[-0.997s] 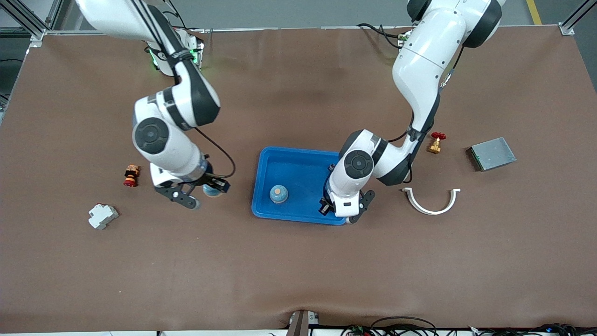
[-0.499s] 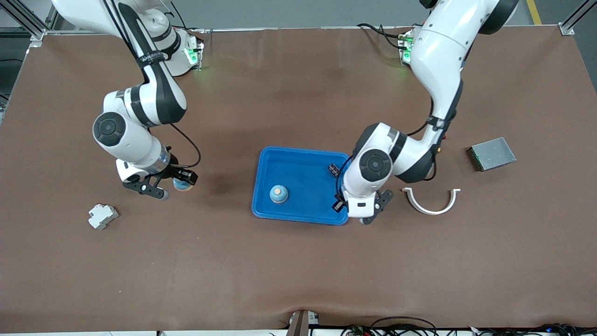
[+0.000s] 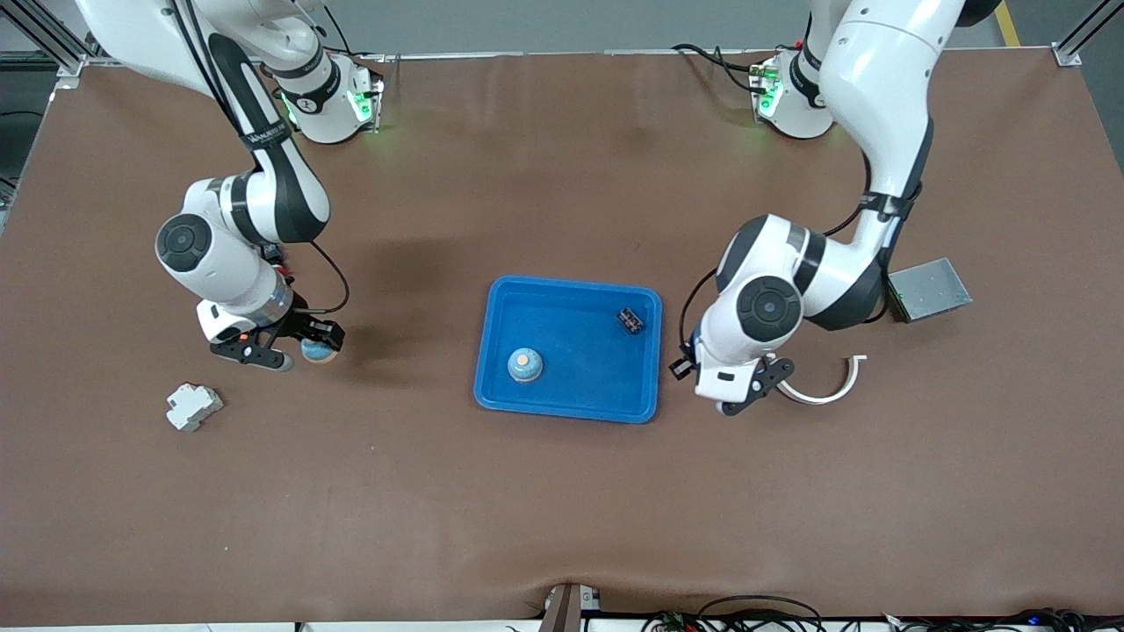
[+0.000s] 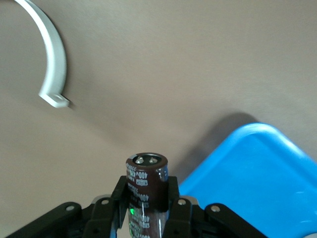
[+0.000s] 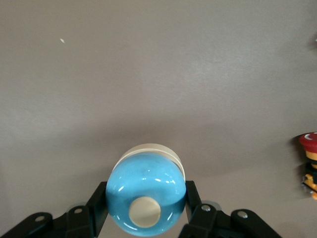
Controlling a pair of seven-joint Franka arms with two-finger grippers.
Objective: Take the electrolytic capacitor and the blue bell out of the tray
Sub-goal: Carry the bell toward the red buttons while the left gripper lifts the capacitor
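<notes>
Brown table [image 3: 562,509], blue tray [image 3: 500,386] central; left jaws pinching capacitor [image 4: 146,186], right jaws pinching bell [image 5: 146,200].

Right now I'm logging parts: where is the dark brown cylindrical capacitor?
The dark brown cylindrical capacitor is gripped in the left claw, over bare table between the blue plastic tray and the white curved bracket.

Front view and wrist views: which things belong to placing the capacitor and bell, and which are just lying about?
Job: capacitor held by left gripper; blue bell held by right gripper; probably blue tray.
Lying about: white curved clip; grey metal box; white block; red-topped button; second bell and small black part in the tray.
</notes>
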